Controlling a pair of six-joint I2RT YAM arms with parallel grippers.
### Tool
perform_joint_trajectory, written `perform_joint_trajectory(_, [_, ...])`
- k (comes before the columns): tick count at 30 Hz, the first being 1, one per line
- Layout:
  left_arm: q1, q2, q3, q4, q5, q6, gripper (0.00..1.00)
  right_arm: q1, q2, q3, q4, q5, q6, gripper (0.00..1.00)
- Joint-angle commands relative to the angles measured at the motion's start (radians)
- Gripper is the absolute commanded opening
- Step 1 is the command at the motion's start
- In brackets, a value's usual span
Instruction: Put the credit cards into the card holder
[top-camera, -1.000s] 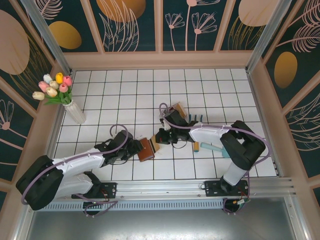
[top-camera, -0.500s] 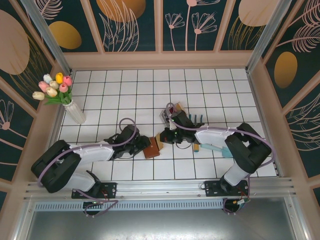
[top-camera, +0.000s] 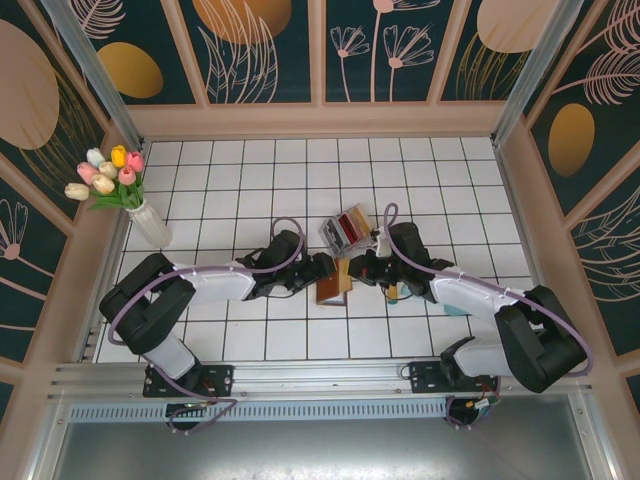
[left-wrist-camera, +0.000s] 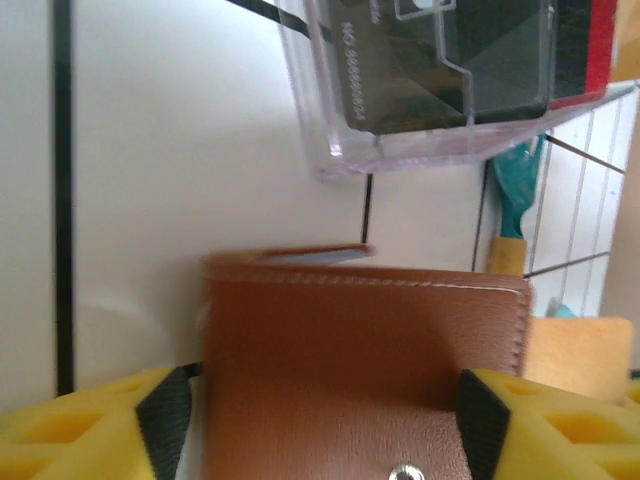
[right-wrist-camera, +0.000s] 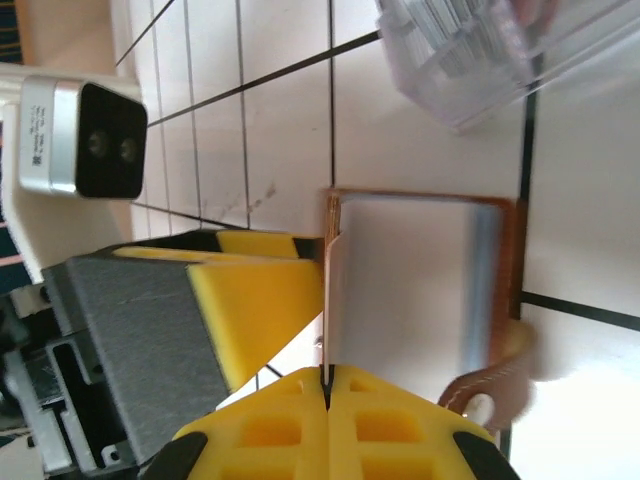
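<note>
The brown leather card holder (top-camera: 333, 283) lies on the white tiles between both grippers. In the left wrist view the card holder (left-wrist-camera: 365, 370) sits between the yellow fingers of my left gripper (left-wrist-camera: 325, 425), which stands open astride it, with a thin gap at the left pad (left-wrist-camera: 168, 425). My right gripper (right-wrist-camera: 327, 375) is shut on the edge of a tan credit card (right-wrist-camera: 410, 290). That card stands partly inside the card holder (right-wrist-camera: 508, 270). More credit cards (top-camera: 350, 226), dark and red, lie in a clear box.
The clear plastic box (top-camera: 338, 232) sits just beyond the card holder, close to both grippers. A teal-and-yellow tool (left-wrist-camera: 515, 200) lies to the right, mostly under the right arm. A vase of tulips (top-camera: 150, 225) stands far left.
Both grippers and the card holder have shifted right and away from the arm bases, to just below the clear box. The left jaws stand wider than before. The right gripper stays shut on the card.
</note>
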Motion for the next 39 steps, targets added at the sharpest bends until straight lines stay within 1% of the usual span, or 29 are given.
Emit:
perform_joint_trajectory(1, [-0.006,-0.046,0.033,-0.149,-0.072,0.061,0.77,0.0,-0.023,0.013,0.064,-0.063,0.026,0.0])
perform_joint_trajectory(3, [-0.006,-0.069,0.038,-0.184,-0.094,0.069,0.78,-0.001,-0.021,0.024,0.061,-0.061,0.026,0.0])
perform_joint_trajectory(5, [-0.005,-0.089,0.033,-0.181,-0.093,0.072,0.78,0.0,-0.01,0.03,0.076,-0.078,0.032,0.0])
perform_joint_trajectory(10, [-0.005,-0.095,0.043,-0.159,-0.049,0.085,0.78,0.013,0.039,0.041,0.12,-0.111,0.047,0.0])
perform_joint_trajectory(14, [-0.005,-0.085,0.046,-0.121,-0.002,0.084,0.8,0.032,0.069,0.047,0.148,-0.096,0.066,0.0])
perform_joint_trajectory(17, [-0.006,-0.094,0.034,-0.092,0.009,0.077,0.82,0.042,0.078,0.047,0.175,-0.085,0.084,0.0])
perform_joint_trajectory(19, [-0.006,-0.09,0.032,-0.084,0.019,0.078,0.82,0.044,0.082,0.043,0.197,-0.084,0.097,0.0])
perform_joint_trajectory(21, [-0.006,-0.085,0.029,-0.098,0.009,0.075,0.78,0.044,0.092,0.043,0.208,-0.089,0.104,0.0])
perform_joint_trajectory(23, [-0.006,-0.083,0.028,-0.124,-0.009,0.074,0.71,0.045,0.102,0.041,0.219,-0.096,0.108,0.0])
perform_joint_trajectory(30, [-0.005,-0.082,0.028,-0.167,-0.038,0.083,0.4,0.044,0.112,0.038,0.239,-0.109,0.117,0.0])
perform_joint_trajectory(37, [-0.006,-0.084,0.025,-0.164,-0.036,0.086,0.36,0.041,0.115,0.018,0.329,-0.145,0.165,0.0])
perform_joint_trajectory(39, [-0.006,-0.092,0.022,-0.163,-0.043,0.086,0.24,0.037,0.118,0.008,0.365,-0.16,0.185,0.0])
